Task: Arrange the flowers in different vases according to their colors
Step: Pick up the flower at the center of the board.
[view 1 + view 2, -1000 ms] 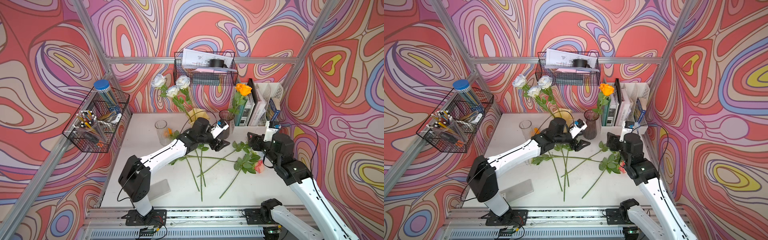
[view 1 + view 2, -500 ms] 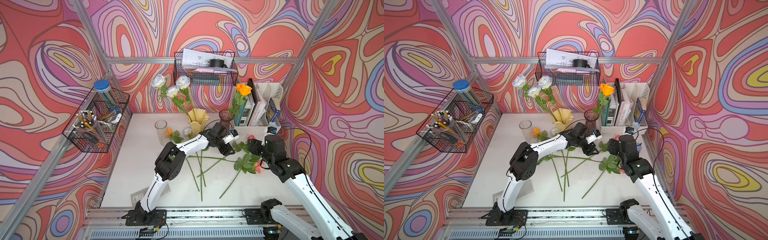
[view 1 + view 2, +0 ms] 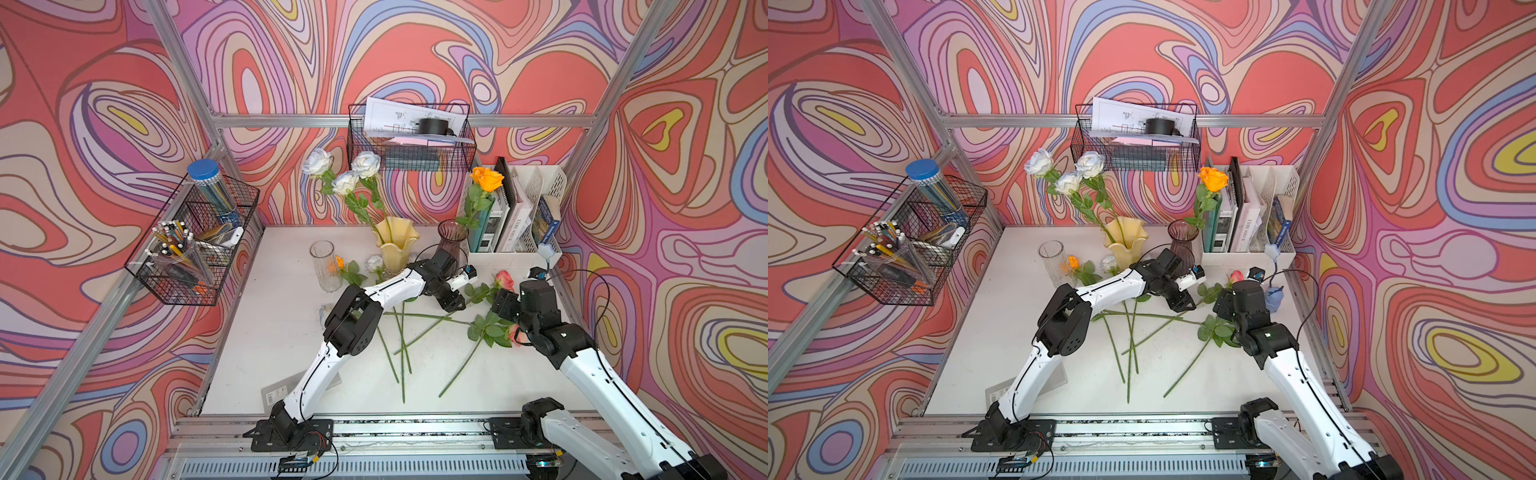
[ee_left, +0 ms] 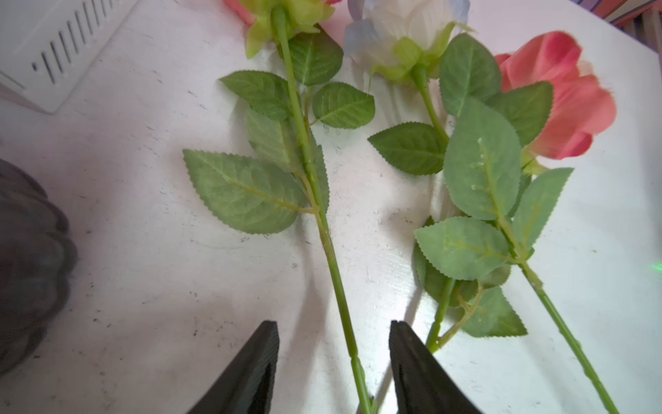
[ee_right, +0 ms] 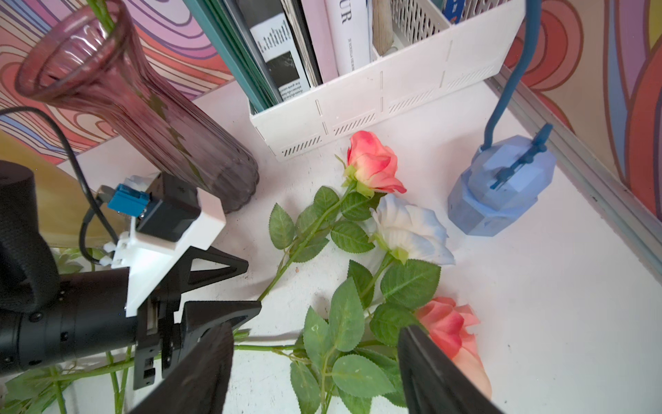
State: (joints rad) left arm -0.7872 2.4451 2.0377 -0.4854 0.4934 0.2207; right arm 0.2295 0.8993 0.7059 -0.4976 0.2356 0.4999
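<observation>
Item: pink rose (image 3: 504, 279) — lying flat on the white table (image 3: 270, 332), right of centre in both top views.

Head rests near the book rack (image 3: 515, 253), just beside the purple vase (image 3: 453, 245); the stem runs toward lower left, crossing other stems. Left gripper (image 4: 331, 324) straddles the bare stem below the leaves, jaws apart, not touching it. Right gripper (image 5: 313, 328) hovers over the neighbouring leaves, jaws wide apart, empty. Handling, as I judge it: light, with a thin springy stem and soft fabric head — take the bare stem, clear of leaves. The head end will likely droop.
</observation>
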